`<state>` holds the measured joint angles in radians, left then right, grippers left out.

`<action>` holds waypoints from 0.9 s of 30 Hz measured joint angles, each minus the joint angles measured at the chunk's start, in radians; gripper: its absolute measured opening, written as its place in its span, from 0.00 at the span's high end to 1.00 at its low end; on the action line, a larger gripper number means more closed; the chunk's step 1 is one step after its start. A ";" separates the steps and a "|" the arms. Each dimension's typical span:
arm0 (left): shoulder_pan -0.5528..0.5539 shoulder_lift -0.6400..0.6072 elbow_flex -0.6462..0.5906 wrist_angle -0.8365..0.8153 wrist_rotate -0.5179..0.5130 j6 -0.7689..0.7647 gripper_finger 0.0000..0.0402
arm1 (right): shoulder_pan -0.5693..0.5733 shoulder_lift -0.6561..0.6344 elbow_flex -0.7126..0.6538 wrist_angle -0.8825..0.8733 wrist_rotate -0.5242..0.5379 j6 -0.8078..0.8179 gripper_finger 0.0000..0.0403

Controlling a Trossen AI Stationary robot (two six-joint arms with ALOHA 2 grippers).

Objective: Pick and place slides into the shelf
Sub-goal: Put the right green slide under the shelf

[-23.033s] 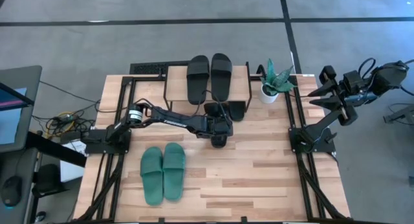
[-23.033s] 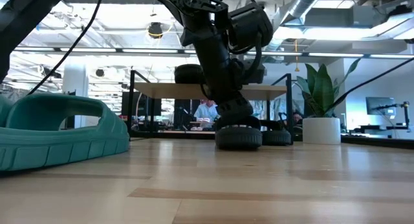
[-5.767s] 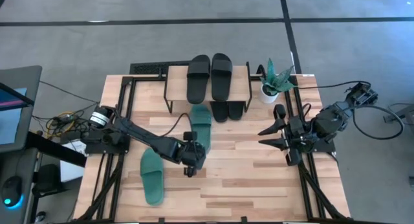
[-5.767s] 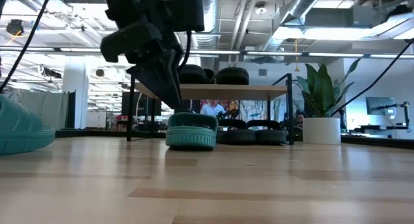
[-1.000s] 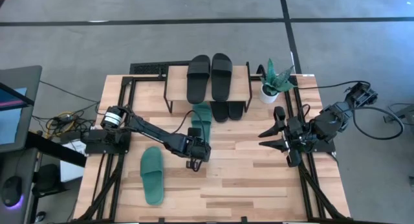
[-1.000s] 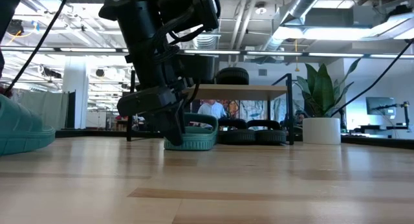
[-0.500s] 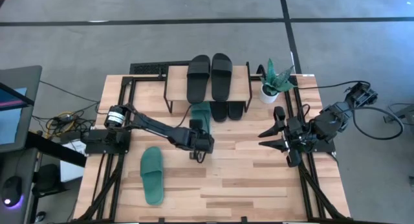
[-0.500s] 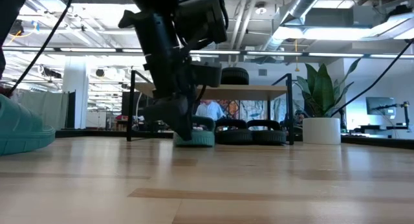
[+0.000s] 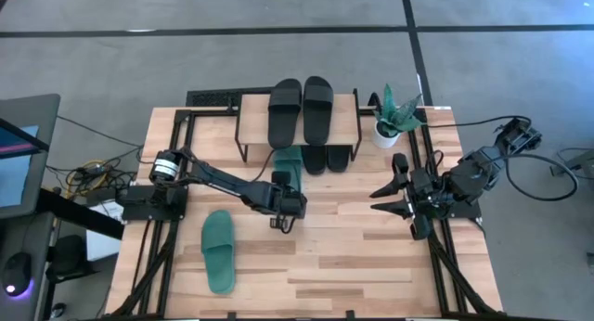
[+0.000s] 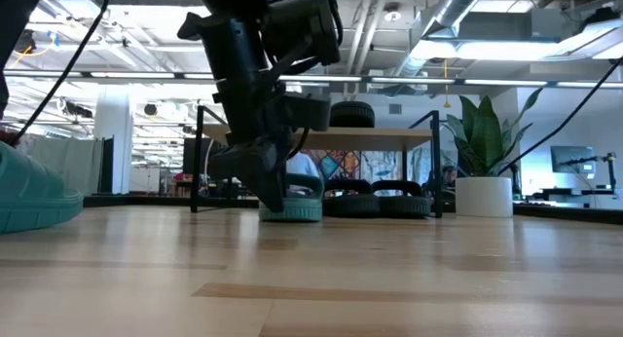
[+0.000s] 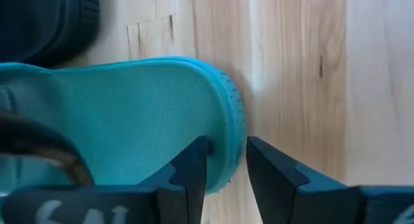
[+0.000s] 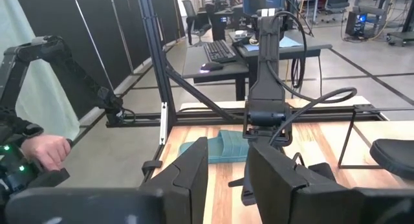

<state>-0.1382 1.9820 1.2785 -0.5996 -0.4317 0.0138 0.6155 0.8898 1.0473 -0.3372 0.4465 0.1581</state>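
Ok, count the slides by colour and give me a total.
Black slides: 4
Green slides: 2
Total: 6

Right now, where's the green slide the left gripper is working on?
High view: the green rubber slide lies at the shelf's front edge, left of the black pair below, its heel in the left gripper.
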 joint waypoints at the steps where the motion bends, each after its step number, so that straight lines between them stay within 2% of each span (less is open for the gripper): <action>1: 0.003 0.000 0.000 -0.001 0.000 0.009 0.75 | 0.000 0.000 0.000 0.000 0.000 0.000 0.76; 9: 0.036 -0.002 0.001 -0.050 -0.003 0.049 0.75 | 0.000 0.000 0.000 0.000 -0.002 0.006 0.76; 27: 0.090 -0.002 0.001 -0.041 -0.048 0.112 0.75 | 0.000 0.000 0.000 -0.007 -0.002 0.002 0.76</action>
<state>-0.0480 1.9797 1.2793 -0.6403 -0.4797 0.1258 0.6155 0.8898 1.0473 -0.3439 0.4442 0.1604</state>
